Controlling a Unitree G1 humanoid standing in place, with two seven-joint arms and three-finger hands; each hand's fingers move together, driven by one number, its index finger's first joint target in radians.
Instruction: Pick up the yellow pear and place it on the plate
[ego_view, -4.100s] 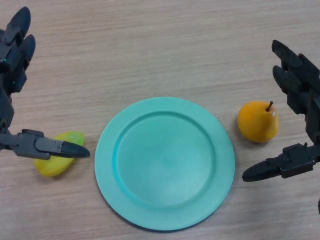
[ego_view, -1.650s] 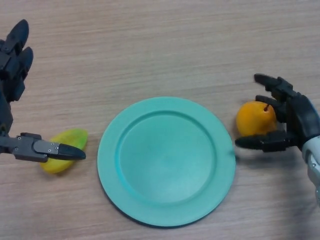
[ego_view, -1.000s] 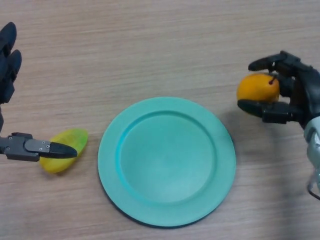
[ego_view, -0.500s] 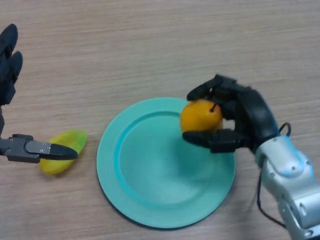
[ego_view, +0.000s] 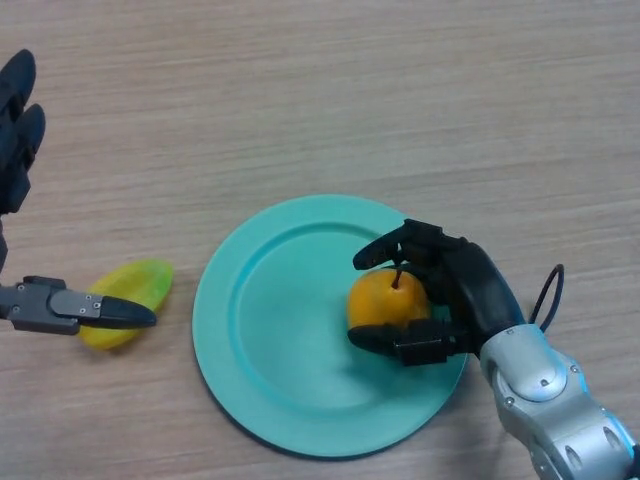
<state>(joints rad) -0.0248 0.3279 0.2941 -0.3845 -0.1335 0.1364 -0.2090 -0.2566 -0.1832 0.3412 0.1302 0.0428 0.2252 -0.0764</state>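
With my fingers and thumb curled round it, my right hand (ego_view: 462, 300) holds the rounded yellow-orange pear (ego_view: 383, 299), brown stem up, over the right half of the round turquoise plate (ego_view: 250, 330) on the pale wood-grain table (ego_view: 300, 90). Whether the pear touches the plate, I cannot tell. Left of the plate, my left hand (ego_view: 20, 180) is spread, thumb tip over a small yellow-green fruit (ego_view: 135, 285).

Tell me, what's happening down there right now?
Right hand shut on pear, over the plate. Not released yet. Left hand open at table's left edge, over a yellow-green fruit. Nothing in the way.
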